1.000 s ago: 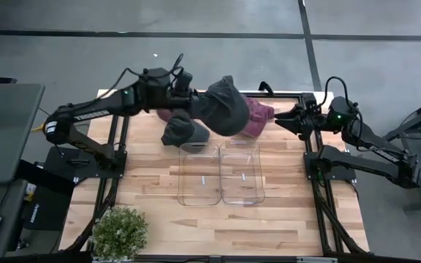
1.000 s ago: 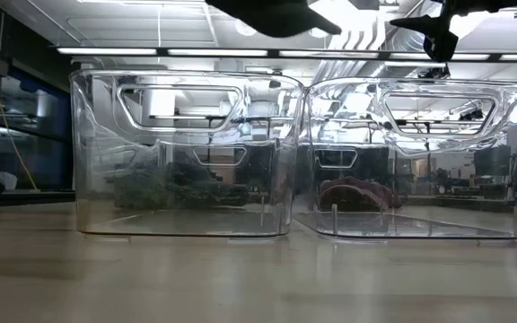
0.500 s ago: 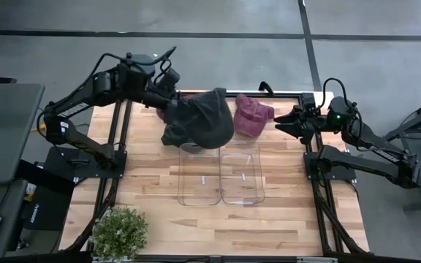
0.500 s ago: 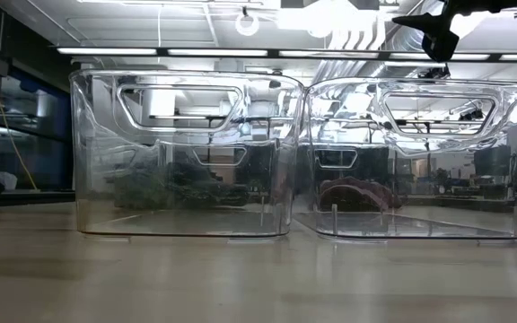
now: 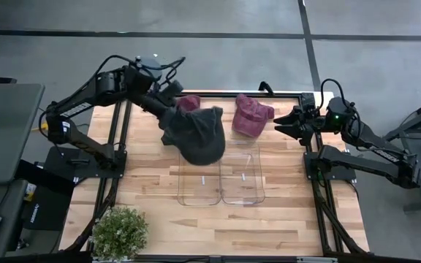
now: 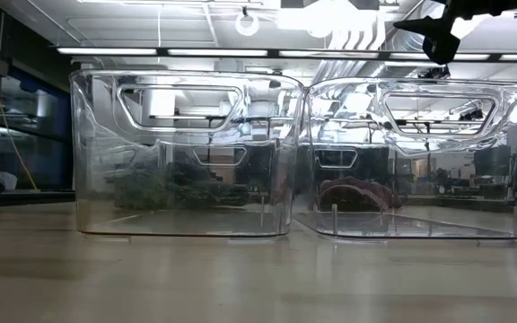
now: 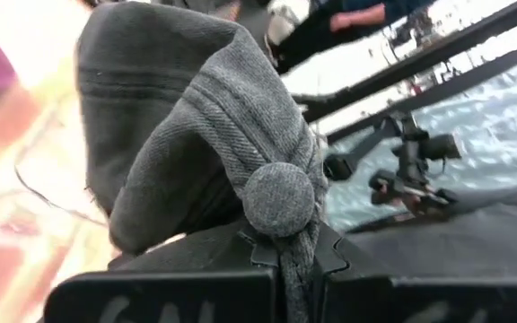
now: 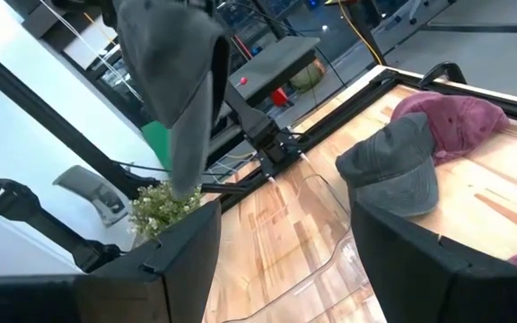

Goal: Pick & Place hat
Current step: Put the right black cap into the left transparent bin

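Left claw (image 5: 168, 109) clamped tight on the dark grey cap (image 5: 196, 135), which hangs above the far end of the left clear bin (image 5: 199, 179) and hides the claw's fingers from above. Maroon cap (image 5: 251, 115) lies on the wooden worktop (image 5: 159, 212) beyond the right clear bin (image 5: 241, 175); another maroon cap (image 5: 189, 103) shows partly behind the grey one. Right claw (image 5: 282, 122) waits at the worktop's right edge, fingers apart; no legible writing; grey floor around.
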Controlling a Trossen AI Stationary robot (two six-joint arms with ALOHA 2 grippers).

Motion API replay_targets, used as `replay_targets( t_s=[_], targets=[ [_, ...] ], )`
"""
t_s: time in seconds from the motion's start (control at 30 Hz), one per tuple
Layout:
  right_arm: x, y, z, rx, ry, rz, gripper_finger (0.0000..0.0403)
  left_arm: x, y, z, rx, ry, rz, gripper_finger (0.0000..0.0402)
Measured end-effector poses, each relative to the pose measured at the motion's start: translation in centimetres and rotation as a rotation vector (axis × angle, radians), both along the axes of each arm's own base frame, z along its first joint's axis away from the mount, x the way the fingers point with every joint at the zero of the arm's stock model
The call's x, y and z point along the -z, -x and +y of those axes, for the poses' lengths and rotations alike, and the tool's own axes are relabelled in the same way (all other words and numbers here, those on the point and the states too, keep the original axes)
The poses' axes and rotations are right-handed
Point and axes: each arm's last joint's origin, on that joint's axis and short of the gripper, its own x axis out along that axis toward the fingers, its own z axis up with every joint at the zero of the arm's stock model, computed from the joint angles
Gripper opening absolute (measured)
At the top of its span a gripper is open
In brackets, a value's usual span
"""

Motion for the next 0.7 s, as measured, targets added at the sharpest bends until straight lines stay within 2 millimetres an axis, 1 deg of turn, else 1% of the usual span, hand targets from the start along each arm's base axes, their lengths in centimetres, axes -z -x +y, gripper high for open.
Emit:
replay_targets(
  t_s=[0.13,0.23,0.3,0.43,0.5,0.6,0.7],
  targets=[
    [0.0,0.0,0.0,-0.002,0.017,0.003,0.0245,0.3,-0.5,0.0,0.02,0.02,0.011,0.0],
    [0.1,0.0,0.0,-0.004,0.029,0.013,0.0245,1.0,-0.7,0.1,0.021,0.038,0.071,0.0],
    [0.2,0.0,0.0,-0.005,0.03,0.022,0.0245,1.5,-1.5,0.1,0.029,0.045,0.096,0.0],
    [0.3,0.0,0.0,-0.005,0.029,0.031,0.0245,2.7,-1.9,-0.3,0.013,0.034,0.201,0.0],
    [0.4,0.0,0.0,-0.005,0.027,0.035,0.0245,3.3,-2.6,-0.9,0.002,0.008,0.238,0.0],
    [0.4,0.0,0.0,-0.001,0.027,0.036,0.0245,4.7,-3.3,-1.4,-0.016,-0.037,0.337,0.0],
    [0.4,0.0,0.0,-0.001,0.023,0.035,0.0245,5.3,-4.3,-2.3,-0.006,-0.077,0.357,0.0]
  ],
)
